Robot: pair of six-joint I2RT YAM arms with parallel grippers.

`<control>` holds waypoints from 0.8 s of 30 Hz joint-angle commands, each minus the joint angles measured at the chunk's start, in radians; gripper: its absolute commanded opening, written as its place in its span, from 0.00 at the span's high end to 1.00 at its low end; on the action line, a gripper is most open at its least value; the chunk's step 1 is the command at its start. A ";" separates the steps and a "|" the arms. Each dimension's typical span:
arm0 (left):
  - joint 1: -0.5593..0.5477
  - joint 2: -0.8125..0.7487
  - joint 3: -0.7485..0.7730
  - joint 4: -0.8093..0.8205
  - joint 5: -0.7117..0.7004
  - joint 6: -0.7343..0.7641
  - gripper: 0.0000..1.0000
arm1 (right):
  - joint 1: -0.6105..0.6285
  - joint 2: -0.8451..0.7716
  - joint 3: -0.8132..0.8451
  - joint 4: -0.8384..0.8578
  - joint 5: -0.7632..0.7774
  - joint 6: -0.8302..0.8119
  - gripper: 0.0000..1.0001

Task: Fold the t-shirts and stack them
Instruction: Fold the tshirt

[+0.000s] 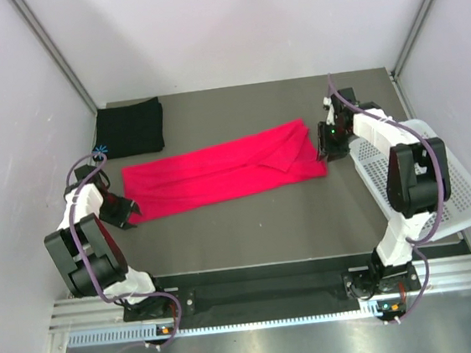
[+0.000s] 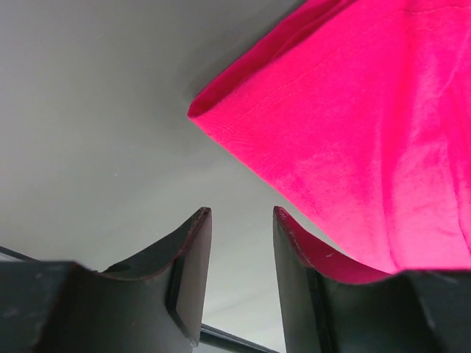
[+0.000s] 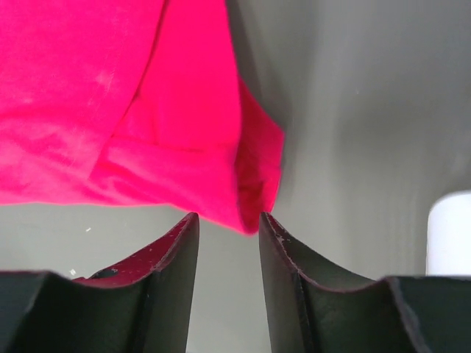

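Grey table (image 1: pixel 250 234) under soft, even light. Plain white walls (image 1: pixel 236 25) close it in from nine round to three. White basket (image 1: pixel 467 196) hangs off at three, metal rail (image 1: pixel 265 296) runs along six.

basket (image 1: pixel 463 193): white perf. plastic, R edge of tbl | tbl (image 1: pixel 249 226): dark grey, matte

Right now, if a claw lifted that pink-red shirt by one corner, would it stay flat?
Probably not. The red-pink shirt lies in soft folds and wrinkles, so the lifted corner would likely rise while the rest sags. It looks thin and light, so a push would probably bunch it up rather than slide it whole.
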 commanded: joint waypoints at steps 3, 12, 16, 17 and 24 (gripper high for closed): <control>0.010 0.023 0.003 0.032 0.011 -0.004 0.57 | 0.009 0.087 0.055 0.053 -0.007 -0.038 0.62; 0.021 0.038 0.018 0.029 -0.006 -0.004 0.58 | 0.010 0.155 0.142 0.089 -0.013 -0.018 0.99; 0.024 0.040 0.021 0.027 -0.010 -0.010 0.57 | 0.012 0.165 0.171 0.090 0.062 0.014 1.00; 0.024 0.038 0.023 0.029 -0.010 -0.012 0.57 | 0.012 0.184 0.182 0.087 0.070 0.016 1.00; 0.030 0.046 0.024 0.027 0.003 -0.021 0.53 | 0.010 0.228 0.213 0.032 0.109 -0.002 0.85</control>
